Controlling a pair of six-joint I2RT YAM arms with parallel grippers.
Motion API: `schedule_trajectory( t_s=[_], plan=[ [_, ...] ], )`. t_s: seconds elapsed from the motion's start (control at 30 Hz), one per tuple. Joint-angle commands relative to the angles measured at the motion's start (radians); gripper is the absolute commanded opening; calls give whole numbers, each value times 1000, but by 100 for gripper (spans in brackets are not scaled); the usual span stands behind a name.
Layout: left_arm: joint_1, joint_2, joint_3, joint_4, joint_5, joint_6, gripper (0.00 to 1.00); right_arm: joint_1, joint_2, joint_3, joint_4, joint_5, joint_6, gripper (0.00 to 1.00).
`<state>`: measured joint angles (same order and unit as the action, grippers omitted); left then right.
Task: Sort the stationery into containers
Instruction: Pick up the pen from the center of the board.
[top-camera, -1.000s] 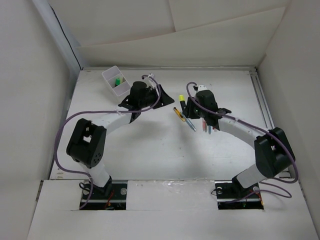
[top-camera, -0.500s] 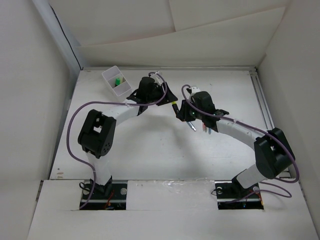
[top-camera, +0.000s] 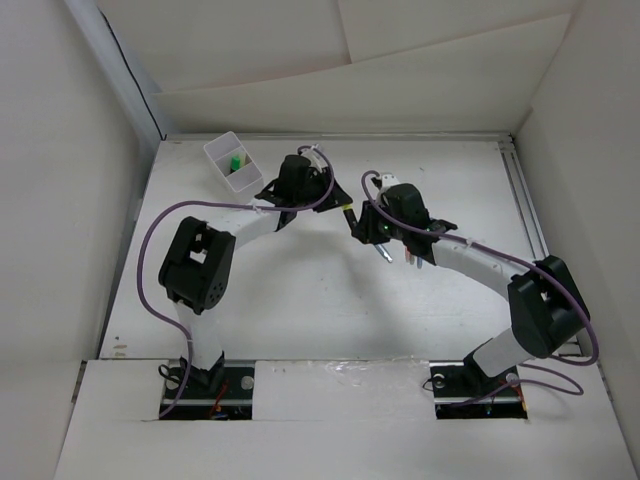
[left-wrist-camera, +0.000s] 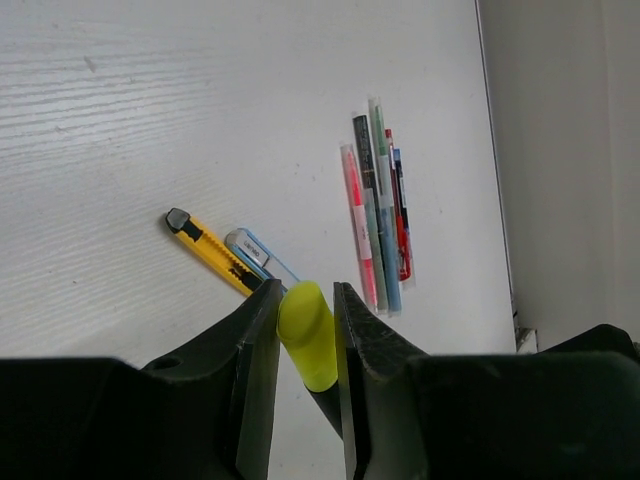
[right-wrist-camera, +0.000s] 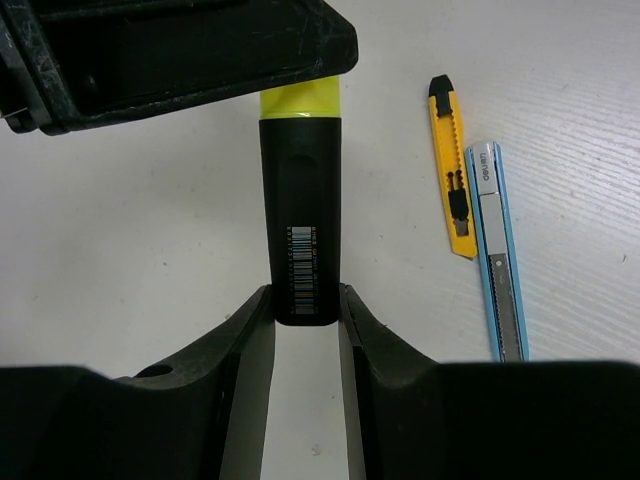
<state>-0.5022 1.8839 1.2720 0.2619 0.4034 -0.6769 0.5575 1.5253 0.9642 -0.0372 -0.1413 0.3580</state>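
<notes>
- Two grippers share one highlighter (right-wrist-camera: 300, 200). The right gripper (right-wrist-camera: 305, 300) clamps the end of its black barrel, and the left gripper (left-wrist-camera: 305, 300) pinches its yellow cap from both sides.
- This looks like a mid-air handover above the middle of the table (top-camera: 300, 300). The tray sits on the left arm's side, so passing the highlighter leftward makes sense. A cap pull cannot be ruled out.
- Under the grippers a yellow cutter (right-wrist-camera: 452, 180) and a blue cutter (right-wrist-camera: 497, 270) lie just beside each other. A packet of pens (left-wrist-camera: 378, 220) lies nearer the table's right edge, not yet sorted.
- The white tray (top-camera: 246, 181) stands at the far left corner of the table, near the left gripper.
- One green piece (top-camera: 235, 162) sits in a middle compartment. The others look bare, though they are too small to tell for sure.
</notes>
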Motion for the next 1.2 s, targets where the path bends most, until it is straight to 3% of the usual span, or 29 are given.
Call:
schedule_trajectory(
  t_s=[0.0, 0.17, 0.33, 0.6, 0.93, 1.17],
  plan=[
    [19, -43, 3, 37, 11, -4, 0, 9, -22, 5, 71, 0, -17, 14],
    [19, -68, -19, 48, 11, -13, 0, 9, -44, 5, 71, 11, -17, 15],
    [19, -98, -51, 57, -14, -22, 0, 9, -65, -4, 71, 0, -17, 30],
    [28, -161, -42, -1, -191, -13, 0, -10, -109, -24, 80, -1, -8, 51],
    [143, -170, 1, -53, -258, -23, 0, -41, -175, -62, 102, -24, 10, 54],
    [271, -221, 39, -99, -529, -52, 0, -50, -175, -62, 111, -9, 28, 54]
  ],
)
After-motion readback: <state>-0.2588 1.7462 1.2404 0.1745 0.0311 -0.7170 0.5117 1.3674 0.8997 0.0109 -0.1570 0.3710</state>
